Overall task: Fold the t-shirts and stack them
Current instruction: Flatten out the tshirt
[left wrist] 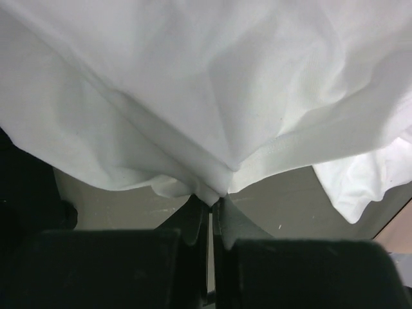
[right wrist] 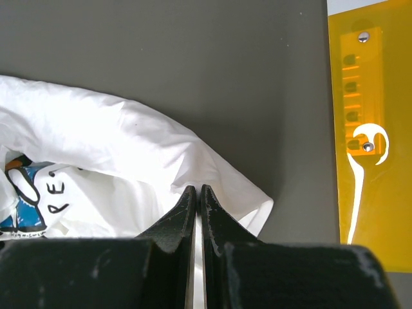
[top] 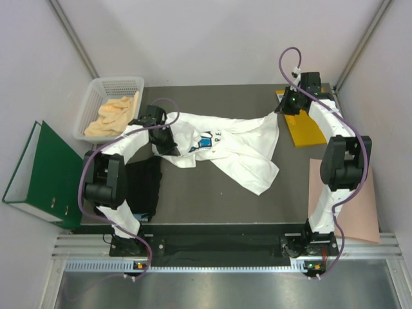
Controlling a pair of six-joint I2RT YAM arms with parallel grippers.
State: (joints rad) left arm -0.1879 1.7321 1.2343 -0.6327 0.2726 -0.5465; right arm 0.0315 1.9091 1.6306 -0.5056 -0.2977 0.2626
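White t-shirt (top: 238, 145) crumpled, stretched sideways (chest print (top: 205, 140) showing).

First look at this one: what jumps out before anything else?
The white t-shirt, crumpled and strung across the middle of the table, pinched at one end by the left gripper and at the other by the right gripper. Then the black t-shirt beside the left arm.

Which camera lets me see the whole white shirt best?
The top camera: only there does the whole crumpled shirt show. The left wrist camera sees just a bunched bit of it up close. The right wrist camera sees one edge and part of the print.
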